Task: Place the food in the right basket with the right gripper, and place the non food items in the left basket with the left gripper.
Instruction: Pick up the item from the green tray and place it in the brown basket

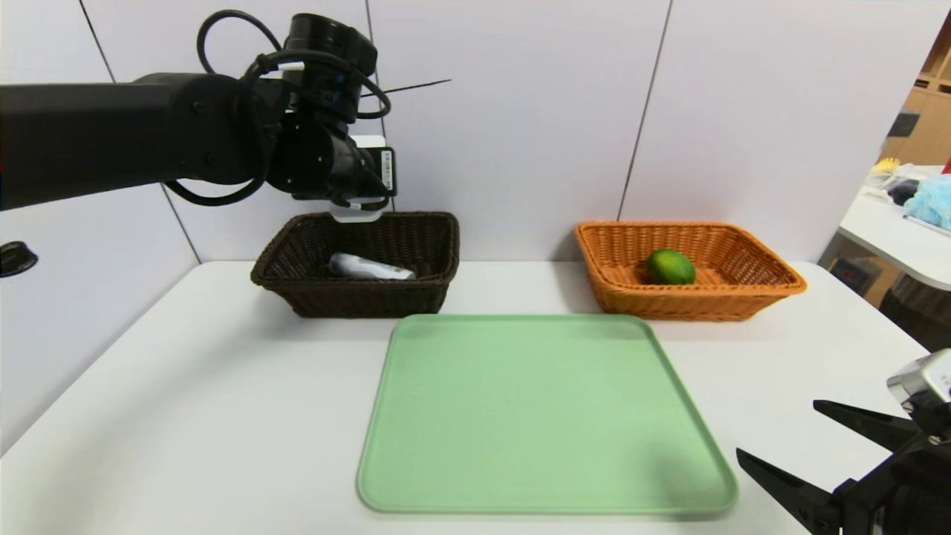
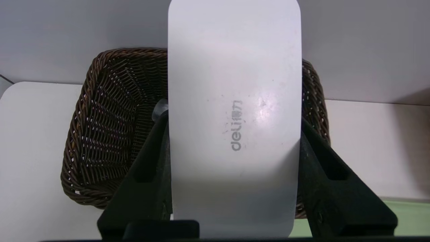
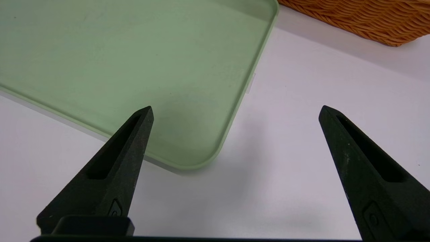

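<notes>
Left gripper [image 2: 234, 134] pinching white case [image 2: 234, 101] by long edges, above dark basket [image 2: 100, 134]. Case likely light, stiff, slick: edge grip right. Bottle [image 1: 368, 267] inside basket. Lime [image 1: 670, 267] in orange basket [image 1: 743, 293]. Right gripper [image 3: 235, 112] spread wide, idle beside tray [image 3: 134, 50].

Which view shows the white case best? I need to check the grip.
The left wrist view: the white case fills it, clamped by the left gripper. The head view shows only its upper and lower ends; the right wrist view shows none of it.
</notes>
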Tool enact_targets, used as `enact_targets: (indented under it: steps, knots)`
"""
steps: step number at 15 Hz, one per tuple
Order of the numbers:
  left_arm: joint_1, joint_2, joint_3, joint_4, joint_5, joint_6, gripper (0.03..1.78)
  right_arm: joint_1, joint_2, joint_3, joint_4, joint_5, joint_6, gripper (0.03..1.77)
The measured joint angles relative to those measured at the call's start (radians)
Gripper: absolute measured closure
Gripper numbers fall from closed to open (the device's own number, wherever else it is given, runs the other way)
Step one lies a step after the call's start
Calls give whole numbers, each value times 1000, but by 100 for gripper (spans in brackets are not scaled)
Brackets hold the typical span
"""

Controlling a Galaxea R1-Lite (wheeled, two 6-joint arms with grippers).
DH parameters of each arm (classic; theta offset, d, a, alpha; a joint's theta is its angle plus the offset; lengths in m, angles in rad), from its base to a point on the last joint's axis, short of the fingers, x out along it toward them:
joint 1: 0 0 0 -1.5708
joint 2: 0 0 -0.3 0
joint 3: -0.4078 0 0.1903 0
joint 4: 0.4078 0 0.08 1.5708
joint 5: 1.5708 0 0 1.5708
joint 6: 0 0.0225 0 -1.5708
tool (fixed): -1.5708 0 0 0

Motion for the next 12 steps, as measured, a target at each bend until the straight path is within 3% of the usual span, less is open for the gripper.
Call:
enact_targets:
  steps: [3, 12]
  knots:
    - [41, 78, -80, 54, -27, 34, 78, 0, 0, 1, 2, 0, 0, 10]
    - [81, 223, -95, 54, -90, 51, 78, 0, -1, 7, 4, 2, 0, 10]
